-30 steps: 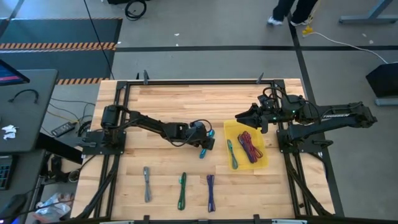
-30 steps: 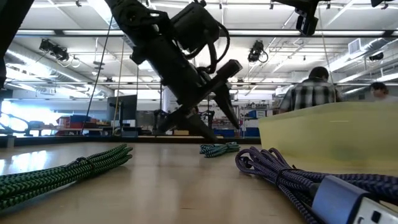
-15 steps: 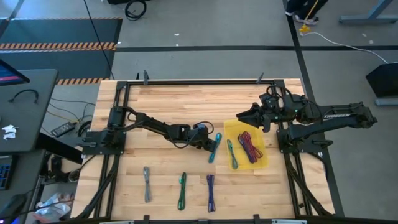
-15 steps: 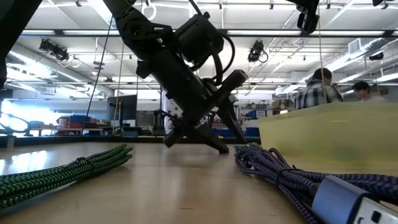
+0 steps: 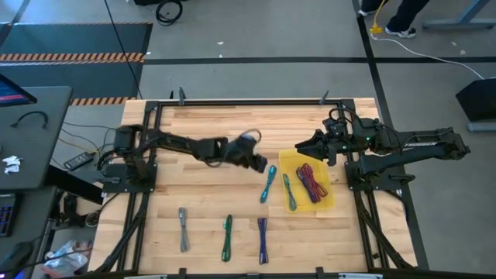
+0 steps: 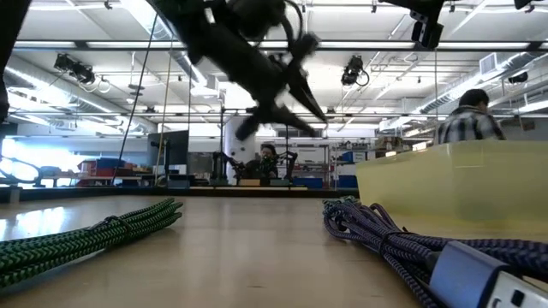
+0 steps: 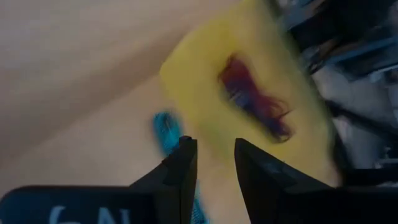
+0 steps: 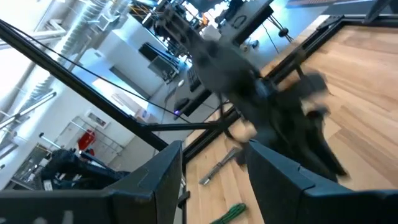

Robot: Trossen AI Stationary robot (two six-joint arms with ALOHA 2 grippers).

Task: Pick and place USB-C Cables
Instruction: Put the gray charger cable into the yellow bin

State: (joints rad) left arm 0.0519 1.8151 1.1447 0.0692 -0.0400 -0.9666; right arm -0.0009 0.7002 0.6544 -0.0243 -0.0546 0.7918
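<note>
A teal USB-C cable lies flat on the table just left of the yellow tray; the left wrist view shows the cable too. In the tray lie maroon-red cables and a green one. Grey, green and purple cables lie near the front edge. My left gripper hovers above the table, just on the far side of the teal cable, open with a narrow gap and nothing in it. My right gripper waits open by the tray's far left corner.
A black frame runs along the table's far edge and down both sides by the arm bases. People are in the room beyond the table. Bare wood lies between the front row of cables and the tray.
My left gripper has risen off the table and drawn toward the far edge, away from the teal cable. Earlier in this second the teal cable shifted a little toward the tray; it now lies stretched out on the table beside it.
</note>
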